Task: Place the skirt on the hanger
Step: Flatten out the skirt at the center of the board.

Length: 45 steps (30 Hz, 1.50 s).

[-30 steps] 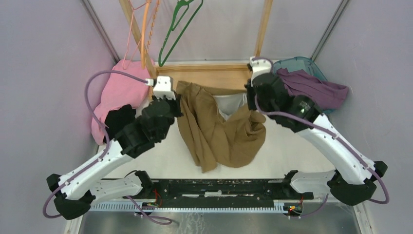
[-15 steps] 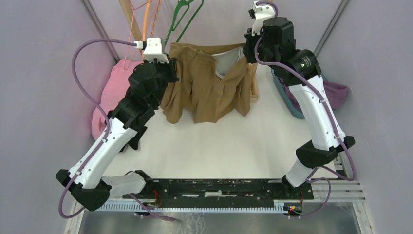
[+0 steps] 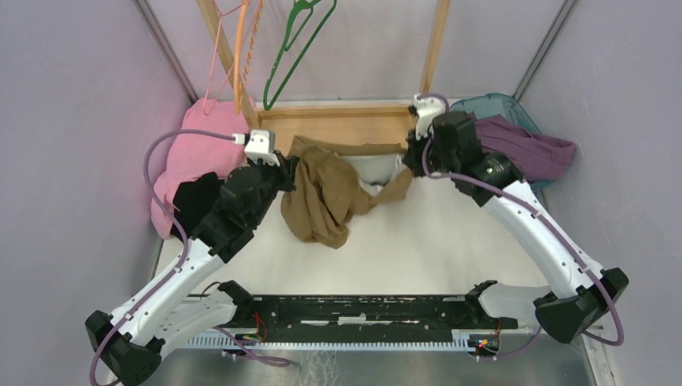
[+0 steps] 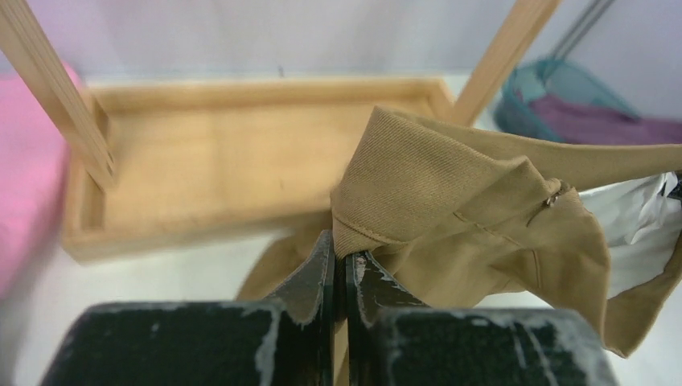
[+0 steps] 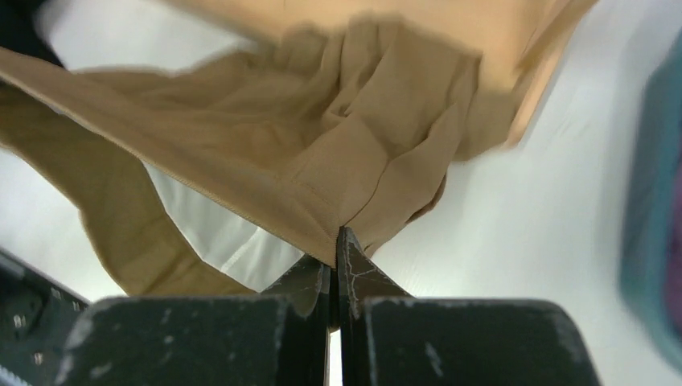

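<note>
The left gripper (image 3: 287, 166) and right gripper (image 3: 409, 158), each pinched tight on the skirt (image 3: 325, 201), hold its waistband stretched between them, the fabric sagging toward the table (image 3: 418, 241) beside the tray (image 3: 346, 127).

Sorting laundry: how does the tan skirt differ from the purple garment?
The tan skirt hangs pinched between the left tool and right tool; the purple garment lies untouched, draped over the teal basket. The skirt shows a white lining; the purple garment shows none. Both are crumpled.
</note>
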Each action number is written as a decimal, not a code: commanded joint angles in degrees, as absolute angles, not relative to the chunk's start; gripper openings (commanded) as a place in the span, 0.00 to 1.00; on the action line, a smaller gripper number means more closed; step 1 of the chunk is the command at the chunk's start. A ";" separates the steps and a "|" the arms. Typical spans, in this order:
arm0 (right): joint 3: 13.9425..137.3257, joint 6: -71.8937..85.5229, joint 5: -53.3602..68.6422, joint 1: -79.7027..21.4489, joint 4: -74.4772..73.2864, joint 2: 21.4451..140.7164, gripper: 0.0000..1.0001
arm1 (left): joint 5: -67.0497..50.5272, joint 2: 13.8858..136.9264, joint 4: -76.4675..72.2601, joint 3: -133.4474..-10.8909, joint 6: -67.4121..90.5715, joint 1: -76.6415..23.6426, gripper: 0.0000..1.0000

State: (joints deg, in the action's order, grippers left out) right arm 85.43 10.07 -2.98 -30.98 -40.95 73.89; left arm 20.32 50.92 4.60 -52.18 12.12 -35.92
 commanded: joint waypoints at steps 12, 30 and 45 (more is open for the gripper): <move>47.02 21.67 2.09 -30.33 -35.80 55.98 0.01 | 25.50 42.58 11.56 -31.53 35.82 -49.72 0.04; 48.09 25.78 -3.49 -30.39 -45.36 47.83 0.62 | 25.93 42.36 34.44 -38.39 44.32 -53.57 0.67; 51.61 24.66 -1.81 -30.32 -45.91 48.03 0.62 | 23.03 44.67 40.50 -47.12 43.28 -53.68 0.99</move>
State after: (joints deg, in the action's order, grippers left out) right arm 50.68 25.43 -2.37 -30.57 -47.70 47.59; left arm 22.41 40.66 41.04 -45.47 42.39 -53.60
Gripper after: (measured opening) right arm 0.623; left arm 0.987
